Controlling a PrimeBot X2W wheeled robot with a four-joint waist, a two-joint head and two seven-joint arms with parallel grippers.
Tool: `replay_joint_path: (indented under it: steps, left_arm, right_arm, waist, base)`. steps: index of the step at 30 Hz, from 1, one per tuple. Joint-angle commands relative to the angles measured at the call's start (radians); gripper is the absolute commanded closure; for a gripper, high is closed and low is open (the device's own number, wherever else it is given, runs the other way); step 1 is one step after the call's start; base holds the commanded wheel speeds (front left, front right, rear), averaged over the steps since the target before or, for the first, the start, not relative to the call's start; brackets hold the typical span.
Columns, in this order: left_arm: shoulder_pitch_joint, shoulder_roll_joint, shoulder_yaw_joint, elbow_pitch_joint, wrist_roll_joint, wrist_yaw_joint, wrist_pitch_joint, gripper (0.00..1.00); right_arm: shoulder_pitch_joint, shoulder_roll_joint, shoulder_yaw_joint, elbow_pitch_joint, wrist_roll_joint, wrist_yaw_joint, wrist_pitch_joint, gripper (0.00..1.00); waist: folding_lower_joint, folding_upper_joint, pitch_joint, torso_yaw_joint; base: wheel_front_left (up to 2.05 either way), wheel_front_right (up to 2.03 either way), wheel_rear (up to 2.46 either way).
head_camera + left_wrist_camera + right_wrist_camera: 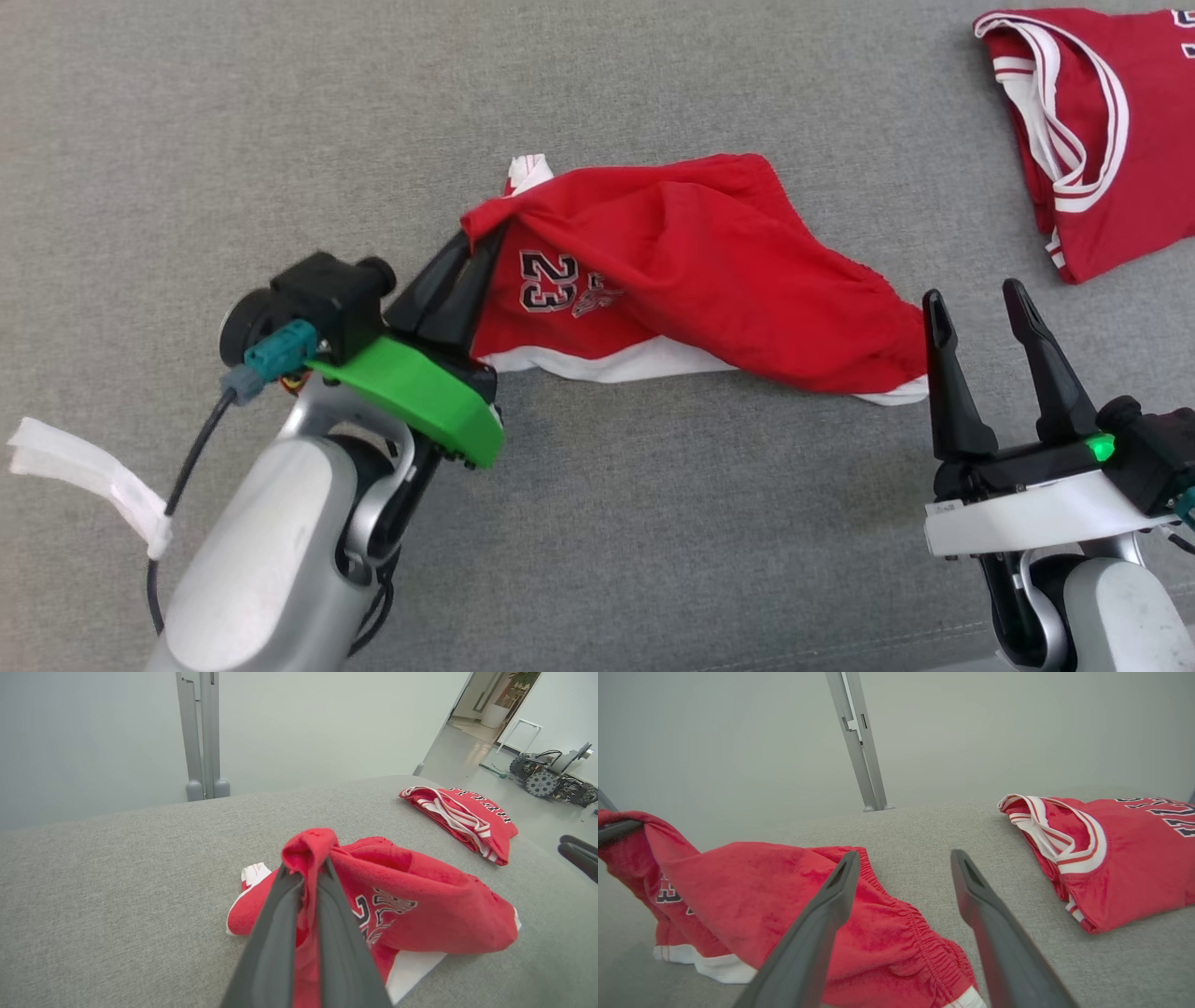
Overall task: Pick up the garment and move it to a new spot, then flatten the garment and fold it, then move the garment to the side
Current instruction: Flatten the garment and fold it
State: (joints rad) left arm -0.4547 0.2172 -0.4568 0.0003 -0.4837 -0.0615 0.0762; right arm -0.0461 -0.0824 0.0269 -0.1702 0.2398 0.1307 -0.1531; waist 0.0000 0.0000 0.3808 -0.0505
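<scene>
The garment (709, 271) is a pair of red shorts with white trim and a "23" print, crumpled across the middle of the grey surface. My left gripper (478, 245) is shut on its left edge and holds a fold of red cloth a little off the surface; in the left wrist view the cloth bunches between the two fingers of the left gripper (309, 865). My right gripper (976, 303) stands open just right of the garment's right end, nothing between its fingers. In the right wrist view the right gripper (903, 856) hovers above the garment's (794, 891) elastic waistband.
A folded red jersey (1092, 121) with white striped trim lies at the far right of the grey padded surface (187, 140). A white strip of tape (84, 471) hangs from my left arm's cable. A metal post (201, 737) stands beyond the far edge; a small wheeled machine (551, 777) sits on the floor.
</scene>
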Motion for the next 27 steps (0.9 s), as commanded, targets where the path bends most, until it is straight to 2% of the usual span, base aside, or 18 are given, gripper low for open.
replay_joint_path:
  steps: [1,8,9,10,11,13,16,21,27]
  left_arm:
    - [-0.042,-0.002,0.014,0.031,-0.001,0.009,-0.008,1.00]
    - [-0.162,-0.029,0.051,0.266,-0.024,0.001,-0.031,1.00]
    - [-0.176,-0.032,0.052,0.301,-0.025,-0.002,-0.038,0.58]
    - [-0.186,-0.037,0.054,0.324,-0.029,-0.003,-0.049,0.04]
    - [-0.199,-0.038,0.051,0.346,-0.018,-0.005,-0.069,0.00]
    - [-0.201,-0.043,0.047,0.374,-0.003,-0.004,-0.114,0.00]
    - [-0.181,-0.037,0.044,0.383,0.040,0.025,-0.202,0.00]
    - [-0.096,-0.020,0.066,0.339,0.094,0.103,-0.308,0.00]
    - [0.053,0.003,0.133,0.217,0.115,0.188,-0.339,0.00]
  right_arm:
    - [-0.016,0.004,0.001,0.001,0.001,0.000,-0.011,0.00]
    - [-0.043,0.012,-0.003,0.020,0.004,0.000,-0.035,0.00]
    - [-0.047,0.012,-0.005,0.023,0.004,0.000,-0.039,0.00]
    - [-0.050,0.012,-0.007,0.024,0.001,0.000,-0.043,0.00]
    - [-0.053,0.013,-0.010,0.025,-0.002,0.000,-0.044,0.00]
    - [-0.057,0.009,-0.014,0.025,-0.007,0.000,-0.049,0.00]
    - [-0.064,0.000,-0.011,0.023,-0.016,0.000,-0.048,0.00]
    - [-0.053,-0.015,-0.004,0.011,-0.027,0.000,-0.027,0.00]
    - [-0.034,-0.038,0.007,0.002,-0.026,0.000,0.000,0.00]
  waist:
    - [0.0000,0.0000,0.033,-0.031]
    - [0.0000,0.0000,0.079,-0.068]
    - [0.0000,0.0000,0.082,-0.069]
    - [0.0000,0.0000,0.084,-0.069]
    - [0.0000,0.0000,0.084,-0.068]
    - [0.0000,0.0000,0.081,-0.062]
    - [0.0000,0.0000,0.064,-0.046]
    - [0.0000,0.0000,0.017,-0.013]
    - [0.0000,0.0000,-0.044,0.030]
  base:
    - [0.00,0.00,0.00]
    - [0.00,0.00,0.00]
    - [0.00,0.00,0.00]
    - [0.00,0.00,0.00]
    - [0.00,0.00,0.00]
    - [0.00,0.00,0.00]
    - [0.00,0.00,0.00]
    - [0.00,0.00,0.00]
    - [0.00,0.00,0.00]
